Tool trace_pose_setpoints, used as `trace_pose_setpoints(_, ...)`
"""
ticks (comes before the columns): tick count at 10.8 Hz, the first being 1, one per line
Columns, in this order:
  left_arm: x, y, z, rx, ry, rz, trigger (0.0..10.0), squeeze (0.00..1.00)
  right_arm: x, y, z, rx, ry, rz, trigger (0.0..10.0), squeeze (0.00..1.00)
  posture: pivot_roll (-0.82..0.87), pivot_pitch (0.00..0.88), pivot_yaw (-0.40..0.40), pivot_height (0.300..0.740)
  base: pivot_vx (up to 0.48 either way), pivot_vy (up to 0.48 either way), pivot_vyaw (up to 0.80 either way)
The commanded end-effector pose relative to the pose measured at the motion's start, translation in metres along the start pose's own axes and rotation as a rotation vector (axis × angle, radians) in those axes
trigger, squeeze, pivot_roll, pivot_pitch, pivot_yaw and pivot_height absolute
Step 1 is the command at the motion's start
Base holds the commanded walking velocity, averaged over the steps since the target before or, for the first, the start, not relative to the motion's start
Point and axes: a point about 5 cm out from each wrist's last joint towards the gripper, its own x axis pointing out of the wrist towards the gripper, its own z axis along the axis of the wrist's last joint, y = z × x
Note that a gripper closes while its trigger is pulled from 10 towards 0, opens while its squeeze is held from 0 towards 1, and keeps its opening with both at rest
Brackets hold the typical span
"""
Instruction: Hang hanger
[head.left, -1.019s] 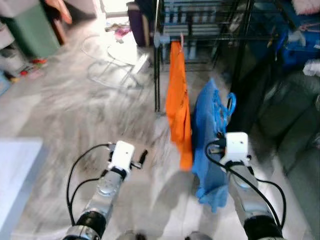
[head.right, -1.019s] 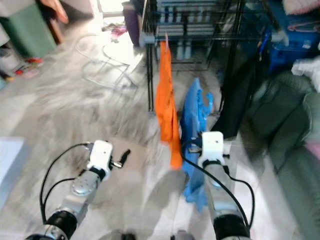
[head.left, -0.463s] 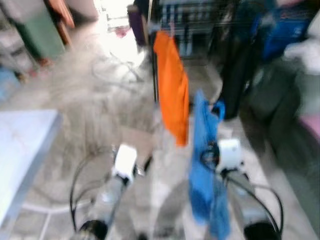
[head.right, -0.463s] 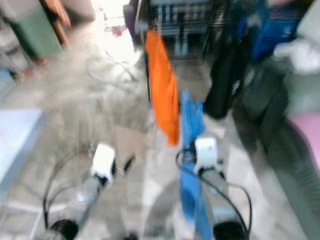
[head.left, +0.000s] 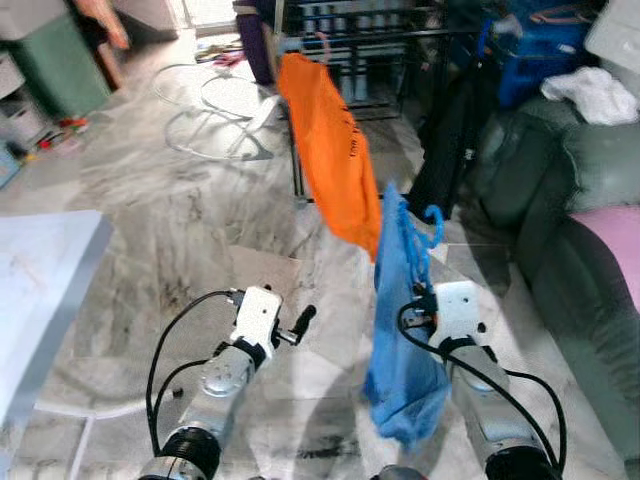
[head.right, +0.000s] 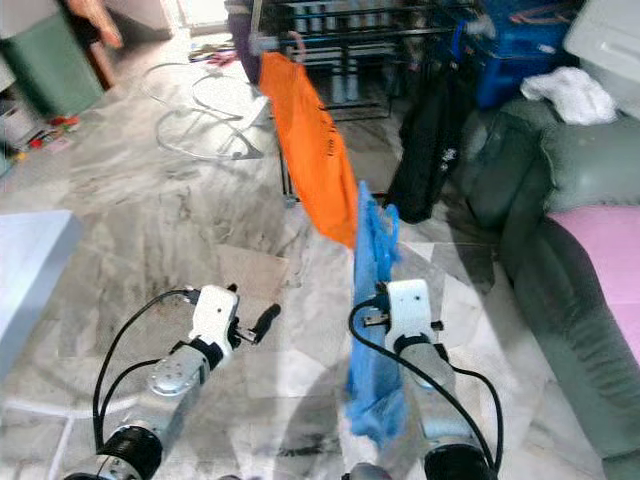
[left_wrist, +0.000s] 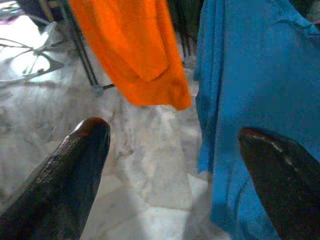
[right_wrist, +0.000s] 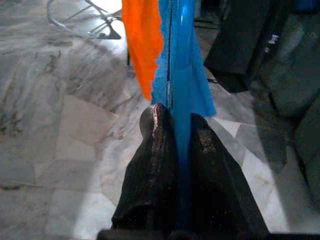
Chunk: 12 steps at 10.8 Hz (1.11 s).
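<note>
Nearest the camera, the right gripper (right_wrist: 176, 131) was pinched tight on a blue hanger (head.left: 432, 222) carrying a blue garment (head.left: 405, 330), which hung down beside and below the wrist; the hanger's hook rose just above the gripper. The left gripper (left_wrist: 172, 145) was held out over the marble floor (head.left: 180, 220) with its fingers (left_wrist: 75, 170) spread wide and nothing between them, well to the left of the blue garment. A pale table corner (head.left: 40, 290) stood at the robot's left.

Just beyond the blue garment, an orange garment (head.left: 330, 165) hung tilted from the rail of a black metal rack (head.right: 350, 30). Past it, a black garment (head.right: 425, 150) hung from the same rack. A grey-green sofa (head.left: 560, 190) with a pink cushion (head.right: 600, 260) lay to the right, a white cloth (head.left: 590, 92) on it farther back. A white tubular metal frame stood on the far floor.
</note>
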Motion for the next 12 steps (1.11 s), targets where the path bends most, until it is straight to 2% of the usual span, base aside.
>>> trace_pose_setpoints(1,-0.001,0.000,-0.001,-0.002,0.003,-0.007,10.0,0.00,0.002,0.002,0.012,-0.010,-0.050,0.017,10.0,0.00,-0.31,0.125,0.073,0.740,0.000,-0.371,0.80)
trace_pose_setpoints(4,-0.001,-0.002,-0.003,-0.009,0.008,-0.015,10.0,0.00,0.000,0.004,0.010,-0.012,-0.046,0.036,10.0,0.00,-0.32,0.125,0.069,0.740,0.000,-0.375,0.80)
trace_pose_setpoints(7,-0.002,-0.004,-0.006,-0.012,0.016,-0.016,10.0,0.00,-0.002,0.012,0.008,-0.043,-0.040,0.115,10.0,0.00,-0.32,0.125,0.059,0.740,0.000,-0.364,0.80)
trace_pose_setpoints(9,-0.003,-0.003,-0.007,-0.003,0.024,-0.009,10.0,0.00,-0.003,0.017,0.008,-0.049,-0.043,0.158,10.0,0.00,-0.31,0.124,0.058,0.740,0.000,-0.122,0.80)
trace_pose_setpoints(10,-0.003,-0.003,-0.007,-0.003,0.026,-0.003,10.0,0.00,-0.004,0.019,0.008,-0.022,-0.042,0.175,10.0,0.00,-0.31,0.124,0.059,0.740,0.000,0.000,0.00)
trace_pose_setpoints(11,-0.003,0.002,-0.009,-0.002,0.045,0.056,10.0,0.00,-0.004,0.022,0.009,-0.044,-0.051,0.196,10.0,0.00,-0.31,0.125,0.059,0.740,0.000,0.000,0.00)
trace_pose_setpoints(12,-0.005,0.014,-0.007,0.013,0.034,0.150,10.0,0.00,-0.005,0.024,0.010,-0.031,-0.068,0.216,10.0,0.00,-0.31,0.126,0.055,0.740,0.000,0.000,0.00)
